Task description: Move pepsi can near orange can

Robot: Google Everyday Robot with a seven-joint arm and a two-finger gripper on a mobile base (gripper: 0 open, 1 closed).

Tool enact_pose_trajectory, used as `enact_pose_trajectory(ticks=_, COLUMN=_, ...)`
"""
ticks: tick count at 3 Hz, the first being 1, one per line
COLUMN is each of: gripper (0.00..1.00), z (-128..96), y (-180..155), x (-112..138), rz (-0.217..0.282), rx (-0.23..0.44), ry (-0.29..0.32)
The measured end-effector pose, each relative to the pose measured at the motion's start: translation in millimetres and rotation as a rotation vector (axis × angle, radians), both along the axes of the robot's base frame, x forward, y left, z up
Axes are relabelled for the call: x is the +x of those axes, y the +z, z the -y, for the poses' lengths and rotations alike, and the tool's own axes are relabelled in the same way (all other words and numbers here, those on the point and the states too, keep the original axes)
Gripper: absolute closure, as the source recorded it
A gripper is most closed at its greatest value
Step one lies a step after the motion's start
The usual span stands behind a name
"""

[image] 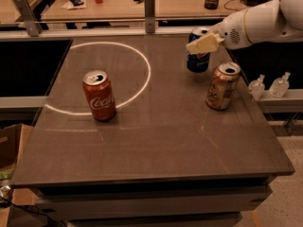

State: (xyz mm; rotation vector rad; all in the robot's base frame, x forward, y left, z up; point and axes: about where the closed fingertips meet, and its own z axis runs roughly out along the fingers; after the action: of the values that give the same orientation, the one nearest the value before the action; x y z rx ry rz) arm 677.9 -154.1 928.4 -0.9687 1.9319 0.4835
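The pepsi can (197, 60), dark blue with a silver top, stands upright near the table's back right. The orange can (222, 86), pale orange-tan with an open silver top, stands just in front and to the right of it, a small gap between them. My gripper (203, 43), cream-coloured at the end of a white arm coming in from the upper right, lies across the upper front of the pepsi can and hides part of it.
A red Coca-Cola can (100, 95) stands left of centre on the dark table (156, 145), on a white ring of light (142, 82). Two small clear bottles (269, 85) sit on a ledge off the right edge. A cardboard box (12, 145) is at lower left.
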Motion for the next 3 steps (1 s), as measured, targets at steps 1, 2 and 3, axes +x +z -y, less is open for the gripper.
enact_pose_trajectory(ticks=1, gripper=1.0, z=5, y=0, x=-1, rz=-0.003, rx=-0.004, ry=0.015)
enact_pose_trajectory(ticks=2, gripper=1.0, z=17, y=-6, x=-13, rz=-0.031, rx=-0.011, ry=0.01)
enact_pose_trajectory(ticks=3, gripper=1.0, z=28, y=-12, x=-25, rz=-0.06, rx=-0.015, ry=0.004)
